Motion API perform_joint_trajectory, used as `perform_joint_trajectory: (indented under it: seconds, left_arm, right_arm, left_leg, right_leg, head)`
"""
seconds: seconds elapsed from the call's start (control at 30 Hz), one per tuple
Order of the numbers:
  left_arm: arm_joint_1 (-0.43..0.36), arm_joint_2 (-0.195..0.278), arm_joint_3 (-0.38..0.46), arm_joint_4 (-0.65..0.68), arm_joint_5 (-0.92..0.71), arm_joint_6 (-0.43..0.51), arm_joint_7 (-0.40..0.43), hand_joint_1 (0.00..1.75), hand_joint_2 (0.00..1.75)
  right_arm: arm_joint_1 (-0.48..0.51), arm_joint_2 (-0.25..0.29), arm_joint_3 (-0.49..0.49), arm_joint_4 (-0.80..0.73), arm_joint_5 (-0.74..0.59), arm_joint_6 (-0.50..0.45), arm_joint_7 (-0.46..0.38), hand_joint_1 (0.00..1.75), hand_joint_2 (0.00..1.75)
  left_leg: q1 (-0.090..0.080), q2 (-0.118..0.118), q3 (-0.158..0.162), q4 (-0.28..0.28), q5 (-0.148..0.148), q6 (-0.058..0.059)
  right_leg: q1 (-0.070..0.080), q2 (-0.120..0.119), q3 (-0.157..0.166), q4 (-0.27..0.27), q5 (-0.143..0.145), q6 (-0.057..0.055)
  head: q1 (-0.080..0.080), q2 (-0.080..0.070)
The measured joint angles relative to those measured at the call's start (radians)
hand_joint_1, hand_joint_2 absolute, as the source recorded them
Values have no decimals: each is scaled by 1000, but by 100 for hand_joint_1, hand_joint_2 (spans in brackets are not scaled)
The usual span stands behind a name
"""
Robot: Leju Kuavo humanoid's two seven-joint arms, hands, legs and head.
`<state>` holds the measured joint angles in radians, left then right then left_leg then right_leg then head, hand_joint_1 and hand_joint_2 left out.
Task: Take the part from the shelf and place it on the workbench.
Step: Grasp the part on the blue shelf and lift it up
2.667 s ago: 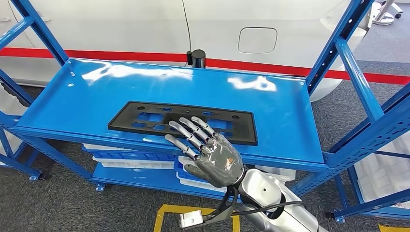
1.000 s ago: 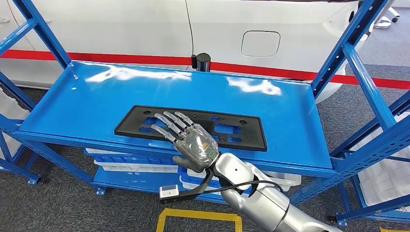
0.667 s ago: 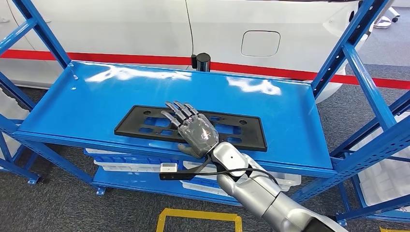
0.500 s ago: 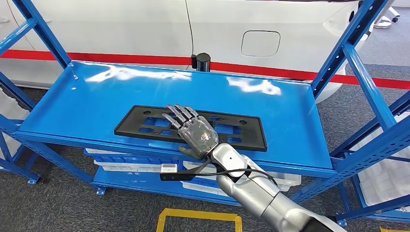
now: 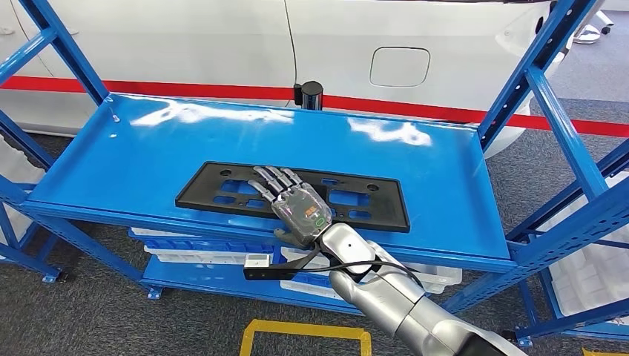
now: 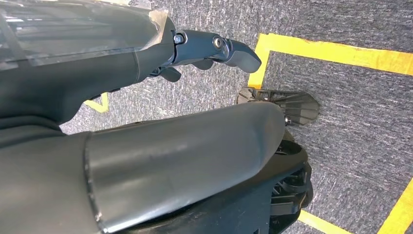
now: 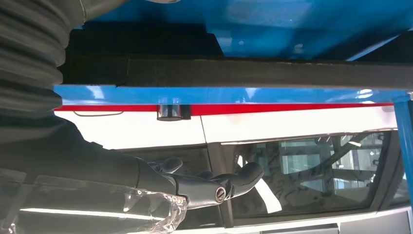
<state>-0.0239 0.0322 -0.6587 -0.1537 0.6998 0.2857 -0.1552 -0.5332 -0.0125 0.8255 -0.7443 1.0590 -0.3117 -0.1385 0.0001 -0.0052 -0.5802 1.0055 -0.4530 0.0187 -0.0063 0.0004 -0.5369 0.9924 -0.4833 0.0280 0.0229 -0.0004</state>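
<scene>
The part [image 5: 389,200] is a long flat black plastic frame with cutouts, lying near the front of the blue shelf [image 5: 148,141]. My right hand [image 5: 297,204] lies palm down over the part's middle, fingers stretched out toward the back and not curled round it. In the right wrist view the part's black edge [image 7: 272,73] runs across the blue shelf [image 7: 292,29], and the fingers [image 7: 214,187] stand apart from that edge. My left hand [image 6: 209,48] hangs over the carpeted floor with nothing in it.
A white car body [image 5: 185,44] with a red barrier belt in front of it stands right behind the shelf. A small black cylinder [image 5: 311,95] sits at the shelf's back edge. Blue uprights [image 5: 534,81] frame both sides. White trays [image 5: 200,248] fill the lower shelf. Yellow floor tape [image 5: 304,334] lies below.
My right hand has reached forward from the shelf's front edge onto the part's middle and lowered flat over it. The part has not moved.
</scene>
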Motion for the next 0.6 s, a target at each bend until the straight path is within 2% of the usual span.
perform_joint_trajectory:
  seconds: [0.3,0.6]
  left_arm:
    - [0,-1,0,0,4,24,1,0,0]
    - [0,-13,0,0,15,69,15,0,0]
  right_arm:
    - [-3,6,0,11,-4,-3,-3,0,175]
    - [-31,23,-6,42,-17,-45,11,0,175]
  left_leg:
    - [0,0,0,0,0,0]
    - [0,0,0,0,0,0]
  right_leg:
    - [0,0,0,0,0,0]
    - [0,0,0,0,0,0]
  head:
    - [0,0]
    - [0,0]
